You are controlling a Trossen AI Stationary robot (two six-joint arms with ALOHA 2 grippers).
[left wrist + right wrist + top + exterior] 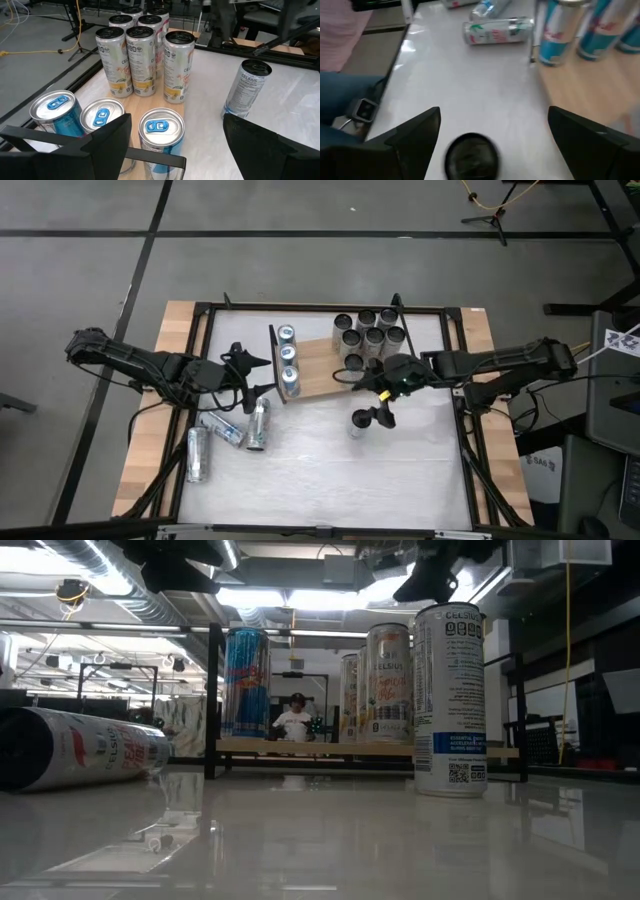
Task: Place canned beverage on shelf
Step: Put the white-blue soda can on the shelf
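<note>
Standing can: a white-and-blue can (357, 424) stands upright on the white desk (400, 470), just off the shelf's near edge; the low view shows it alone in front of the board.
Right pincer: the right pincer (384, 411) hangs just above and beside this can with its fingers spread wide, pinching nothing; its wrist view looks down on the can's dark top (471, 156) between the two fingers.
Risk at the grasp: the can is tall and narrow, so a finger that meets the rim off-centre would likely tip it and send it rolling.
Shelf: the wooden shelf (320, 370) already carries a cluster of pale cans (368, 336) at one end and a row of blue cans (288, 360) at the other.
Risk at placing: the free strip of board between them is tight, so a swing too low could knock a neighbour over.
Left pincer: the left pincer (262, 383) waits spread and empty beside the blue cans; a stray move there could topple them.
Lying cans: fallen cans (258, 424) rest on the desk, apart.
</note>
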